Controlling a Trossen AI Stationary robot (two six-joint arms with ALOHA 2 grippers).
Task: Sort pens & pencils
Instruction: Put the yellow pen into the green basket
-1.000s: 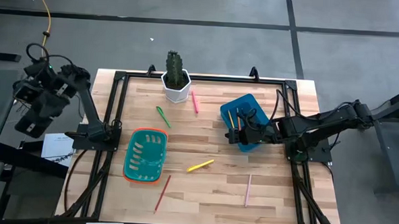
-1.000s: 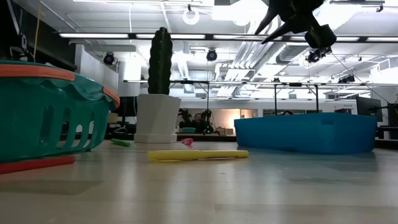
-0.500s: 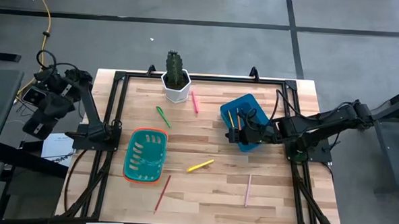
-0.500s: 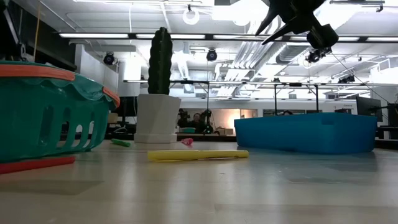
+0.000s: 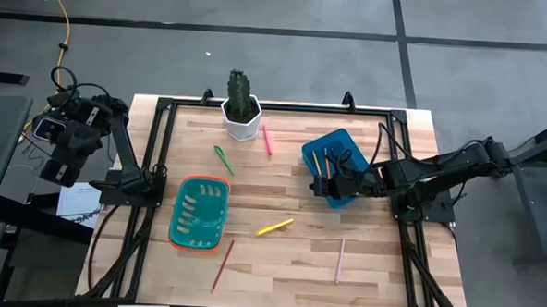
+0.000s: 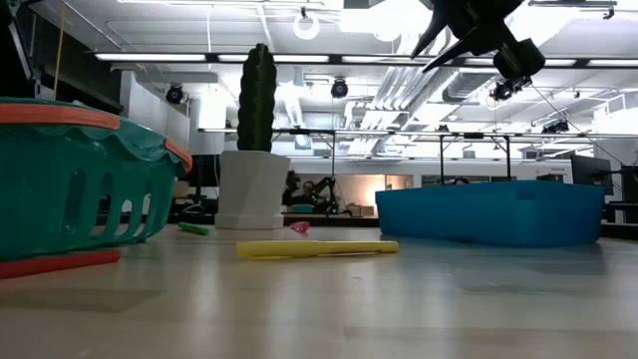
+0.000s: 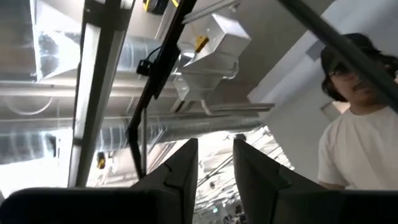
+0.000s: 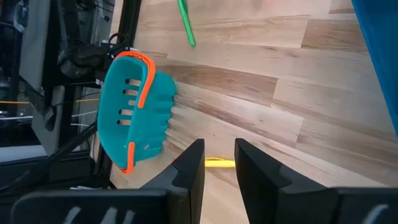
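We see the pens scattered on the tabletop [image 5: 371, 260]: the yellow pen [image 5: 274, 227] lies near the middle, just ahead of the right gripper [image 5: 319, 185], whose jaws stand slightly apart, grasping nothing, at the blue bin [image 5: 334, 142] holding pencils [image 5: 316, 161]. The green pen [image 5: 223, 159] and pink pen [image 5: 267, 138] lie near the cactus pot [image 5: 241, 121]. The left gripper [image 7: 214, 171] points up off the tabletop, jaws narrowly parted, empty.

Right claw [image 5: 320, 185] over blue bin [image 5: 332, 154] (pencils inside)
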